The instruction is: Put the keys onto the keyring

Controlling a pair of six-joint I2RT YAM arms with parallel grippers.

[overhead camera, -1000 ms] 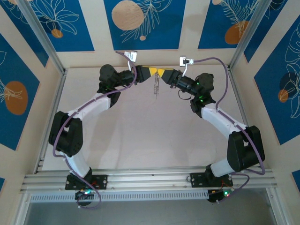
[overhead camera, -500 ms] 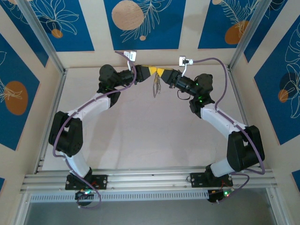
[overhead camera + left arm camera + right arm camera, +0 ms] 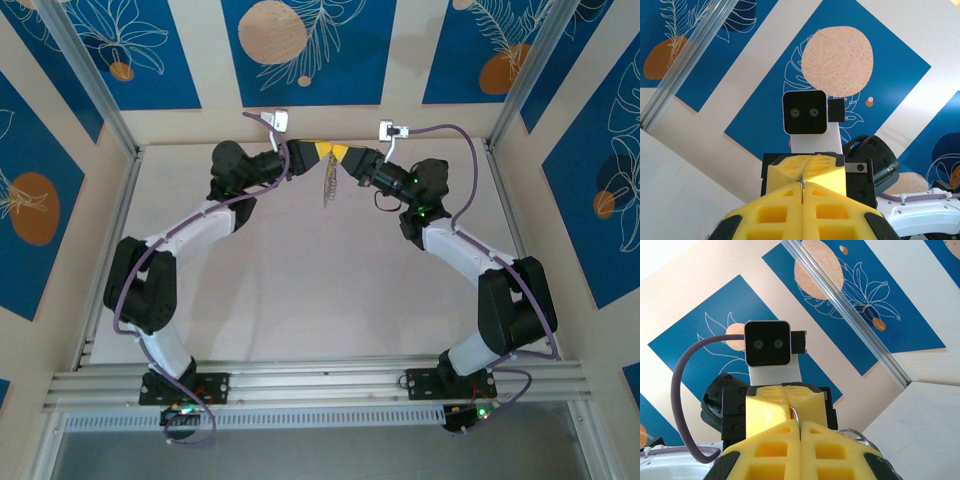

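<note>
My two grippers meet tip to tip above the far middle of the table. The left gripper (image 3: 316, 151) is shut, and a thin edge of the keyring (image 3: 802, 183) pokes out between its yellow fingers. The right gripper (image 3: 346, 155) faces it and is shut on the same keyring (image 3: 795, 415), whose grey wire curves out of the seam between its fingers. The keys (image 3: 328, 184) dangle in a short silvery string below the meeting point. Small metal loops (image 3: 858, 434) show just beyond the right fingers. In the wrist views the left gripper (image 3: 802, 190) and right gripper (image 3: 800, 426) each see the other's camera.
The back wall (image 3: 330, 118) stands close behind the grippers. Aluminium frame posts (image 3: 85, 75) rise at the back corners. The bare tabletop (image 3: 320, 290) stretches from below the keys to the arm bases at the near rail (image 3: 320, 385).
The right gripper's jaws have closed the last bit onto the ring. Its wrist has shifted slightly left and toward the back, and the dangling keys have swung a little left.
</note>
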